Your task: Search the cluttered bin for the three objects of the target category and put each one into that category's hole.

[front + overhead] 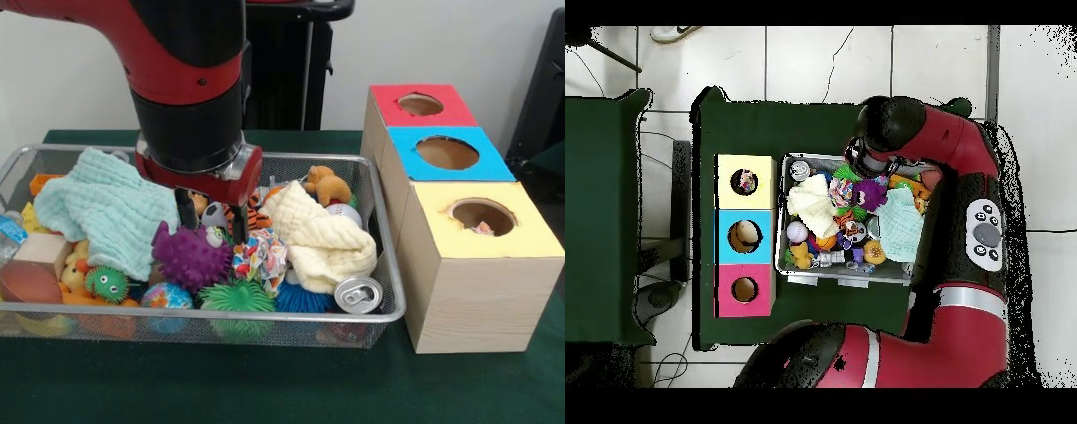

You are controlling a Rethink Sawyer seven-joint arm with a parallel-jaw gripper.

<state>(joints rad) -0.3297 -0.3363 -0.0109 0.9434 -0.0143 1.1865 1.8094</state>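
Soda can (358, 294) sits at the wire bin's (393, 265) front corner nearest the camera, beside a blue spiky ball (300, 299) and green spiky ball (237, 296). Gripper (212, 218) is down in the clutter, fingers spread with a clear gap, one finger just above the purple spiky toy (190, 256), the other by the tiger toy (252, 216). Nothing pinched that I can see. Boxes with red hole (420, 104), blue hole (447, 152) and yellow hole (483, 215) stand just beside the bin.

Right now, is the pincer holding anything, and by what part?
Nothing is held. The pincer hangs open over the bin, its fingers just above the purple spiky toy, closed on nothing.
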